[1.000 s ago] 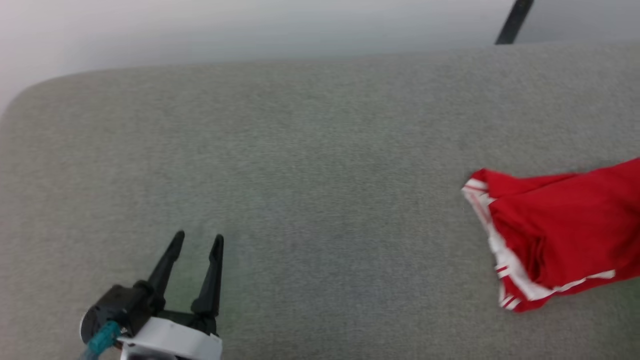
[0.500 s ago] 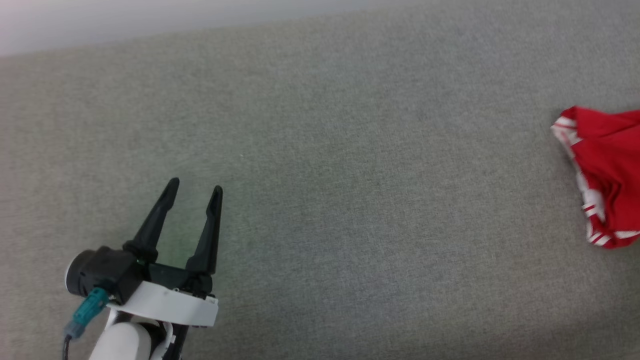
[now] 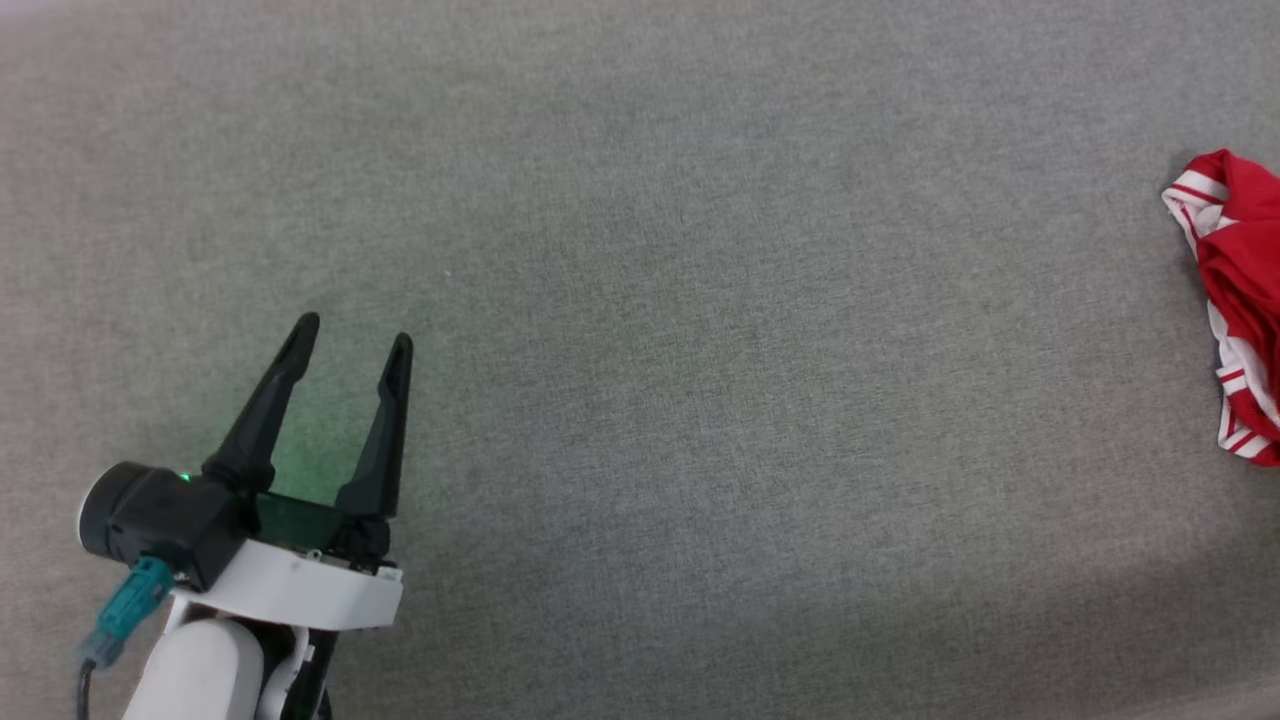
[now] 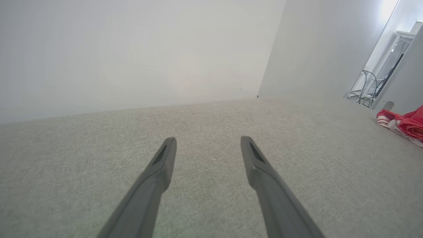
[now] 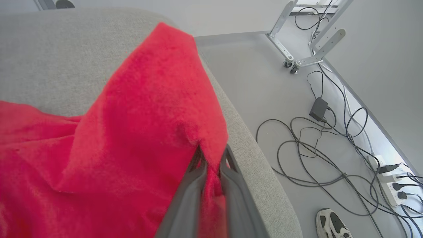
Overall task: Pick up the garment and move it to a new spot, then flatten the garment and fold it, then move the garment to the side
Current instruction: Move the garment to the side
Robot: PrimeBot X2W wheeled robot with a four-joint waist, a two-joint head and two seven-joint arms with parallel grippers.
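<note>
Broad grey cushion [image 3: 700, 300] underneath. At its right edge, the garment [image 3: 1240, 270], red with striped white trim, bunched, well apart from the left gripper [image 3: 352, 330], fingers spread wide over bare fabric, holding nothing. Nearly closed, the right gripper [image 5: 212, 152], pinching a raised fold of the red cloth between its fingertips, by the cushion's edge.

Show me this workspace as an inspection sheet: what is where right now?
Surface: grey fabric surface, rounded at its edge.
Job's things: garment, red with white striped trim, bunched at the surface's right side.
Clutter: white shoe on the floor.
Grippers: left gripper open, holding nothing; right gripper shut on the garment's red cloth.
Cables: dark cables looped on the floor, leading to a power strip.
Surroundings: pale wall; metal frame on castors.
</note>
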